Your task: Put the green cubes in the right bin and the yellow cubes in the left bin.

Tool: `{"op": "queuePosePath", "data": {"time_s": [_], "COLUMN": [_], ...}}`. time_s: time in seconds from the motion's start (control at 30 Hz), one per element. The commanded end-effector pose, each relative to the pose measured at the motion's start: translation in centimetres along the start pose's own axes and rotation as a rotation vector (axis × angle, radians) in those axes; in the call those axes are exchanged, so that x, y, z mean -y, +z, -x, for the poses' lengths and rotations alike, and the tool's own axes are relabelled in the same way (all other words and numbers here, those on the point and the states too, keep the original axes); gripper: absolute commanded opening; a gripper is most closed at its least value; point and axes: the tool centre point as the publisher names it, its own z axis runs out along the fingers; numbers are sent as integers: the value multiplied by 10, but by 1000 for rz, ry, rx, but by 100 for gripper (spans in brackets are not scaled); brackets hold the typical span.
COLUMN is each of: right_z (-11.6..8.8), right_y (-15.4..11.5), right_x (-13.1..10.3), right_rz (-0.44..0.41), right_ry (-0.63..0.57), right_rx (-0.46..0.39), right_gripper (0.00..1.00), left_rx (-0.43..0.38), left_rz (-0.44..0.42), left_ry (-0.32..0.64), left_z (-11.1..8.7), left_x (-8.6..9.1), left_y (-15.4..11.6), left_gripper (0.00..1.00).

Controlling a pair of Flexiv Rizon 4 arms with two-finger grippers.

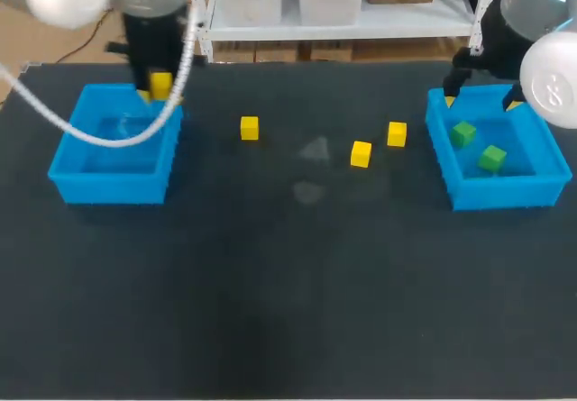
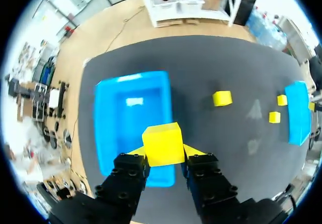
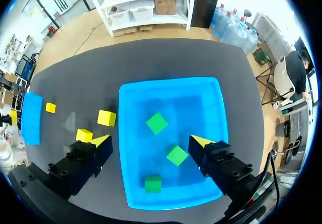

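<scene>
- Clenched on a yellow cube (image 2: 162, 143), the left hand (image 2: 162, 154) has one yellow-tipped finger pressed against each side, so the cube sits squarely between them.
- That hand and its cube hang over one end of the left bin (image 2: 131, 118), a blue open box standing on the dark surface (image 1: 270, 284).
- Over at the other side, the right hand (image 3: 151, 142) is released, with its fingers wide apart and gripping nothing.
- It hovers above the right bin (image 3: 211, 108), also blue. One finger is over the bin's inside and the other is out past its wall, over the surface.
- Three green cubes (image 3: 157, 123) lie on that bin's floor, each apart from the others. Only two of them show in the head view.
- Three more yellow cubes (image 1: 250, 128) rest on the surface between the bins, none touching. One is alone toward the left bin's side, and two are near each other, closer to the right bin.
</scene>
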Motion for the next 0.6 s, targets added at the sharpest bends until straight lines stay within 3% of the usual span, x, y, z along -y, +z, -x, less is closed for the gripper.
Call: {"op": "queuePosePath", "data": {"time_s": [0.03, 0.17, 0.2, 0.23, 0.27, 0.47, 0.6], "right_z": [-3, -3, -3, -3, -3, -3, -3], "right_y": [-1, -1, -1, -1, -1, -1, -1], "right_x": [1, 1, 1, 1, 1, 1, 1], "right_rz": [-2, -2, -2, -2, -2, -2, -2], "right_ry": [2, 2, 2, 2, 2, 2, 2], "right_rx": [8, 8, 8, 8, 8, 8, 8], "right_gripper": [100, 100, 100, 100, 100, 100, 100], "left_rx": [204, 157, 142, 127, 126, 136, 183], "left_rz": [-23, -30, -40, -47, -54, -38, -74], "left_ry": [-48, -62, -68, -72, -69, -49, -14], "left_z": [-45, -53, -55, -55, -56, -47, -28], "left_x": [-35, -41, -42, -42, -42, -35, -12], "left_y": [9, 25, 29, 32, 35, 34, 17], "left_gripper": [0, 0, 34, 77, 100, 100, 100]}}
